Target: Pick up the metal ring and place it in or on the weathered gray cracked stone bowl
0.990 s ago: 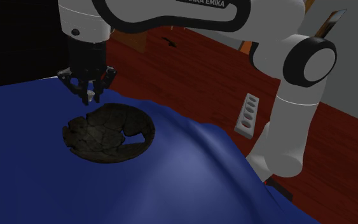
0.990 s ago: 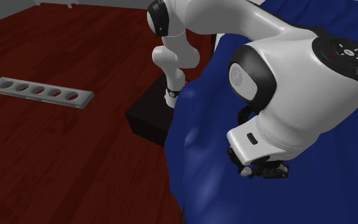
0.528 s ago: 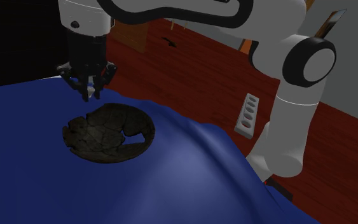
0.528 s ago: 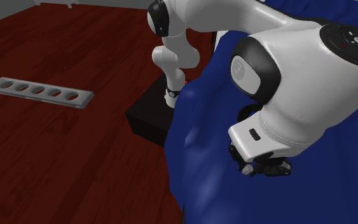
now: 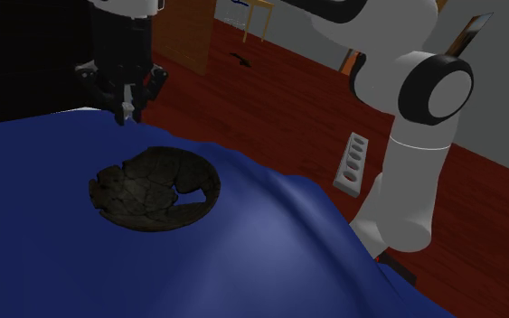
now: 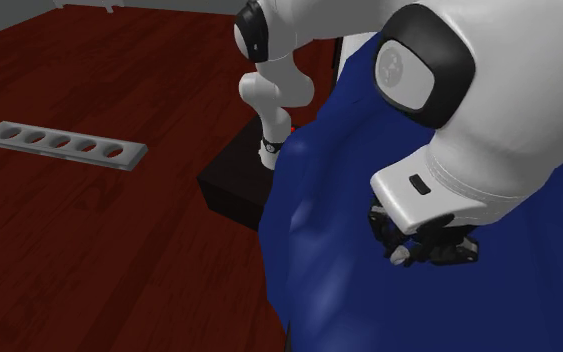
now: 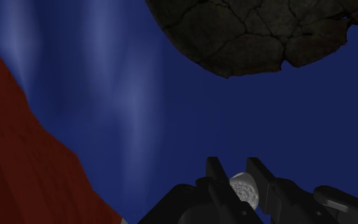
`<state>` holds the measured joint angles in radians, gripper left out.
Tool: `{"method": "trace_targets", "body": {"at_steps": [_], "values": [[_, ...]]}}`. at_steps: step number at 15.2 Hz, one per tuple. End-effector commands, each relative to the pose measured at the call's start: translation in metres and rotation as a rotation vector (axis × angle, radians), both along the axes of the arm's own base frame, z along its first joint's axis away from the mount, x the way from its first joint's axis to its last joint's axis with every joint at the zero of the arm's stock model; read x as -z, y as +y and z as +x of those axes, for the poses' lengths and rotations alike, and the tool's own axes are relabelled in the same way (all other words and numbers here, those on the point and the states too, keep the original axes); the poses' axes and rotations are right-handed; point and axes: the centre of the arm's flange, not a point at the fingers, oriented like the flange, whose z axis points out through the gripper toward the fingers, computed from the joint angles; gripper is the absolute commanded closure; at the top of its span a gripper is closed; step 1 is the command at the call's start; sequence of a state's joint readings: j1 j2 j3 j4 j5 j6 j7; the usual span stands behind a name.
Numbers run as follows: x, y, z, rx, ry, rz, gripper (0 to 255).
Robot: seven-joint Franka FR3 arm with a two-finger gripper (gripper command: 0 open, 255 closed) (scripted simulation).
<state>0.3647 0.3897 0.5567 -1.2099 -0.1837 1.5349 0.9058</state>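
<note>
Jaws risen higher; ring (image 7: 244, 189) clasped.

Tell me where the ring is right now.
The pale ring is clasped in the tool, above the blue cloth near the shoulder view's upper left, just beyond the far rim of the dark cracked bowl.

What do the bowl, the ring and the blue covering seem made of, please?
Bowl: likely stone, matte dark grey, from its cracks and chipped rim. Ring: pale grey, ridged; metal is not evident. Blue covering: probably cloth, given soft folds.
</note>
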Motion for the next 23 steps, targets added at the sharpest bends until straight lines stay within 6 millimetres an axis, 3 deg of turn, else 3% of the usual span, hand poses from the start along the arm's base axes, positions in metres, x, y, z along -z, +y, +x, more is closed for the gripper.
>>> {"method": "trace_targets", "body": {"at_steps": [1,11,23], "values": [[-0.01,0.0,0.001,0.0,0.0,-0.001,255],[-0.061,0.0,0.001,0.0,0.0,-0.001,255],[-0.059,0.02,-0.159,0.0,0.0,-0.001,255]]}}
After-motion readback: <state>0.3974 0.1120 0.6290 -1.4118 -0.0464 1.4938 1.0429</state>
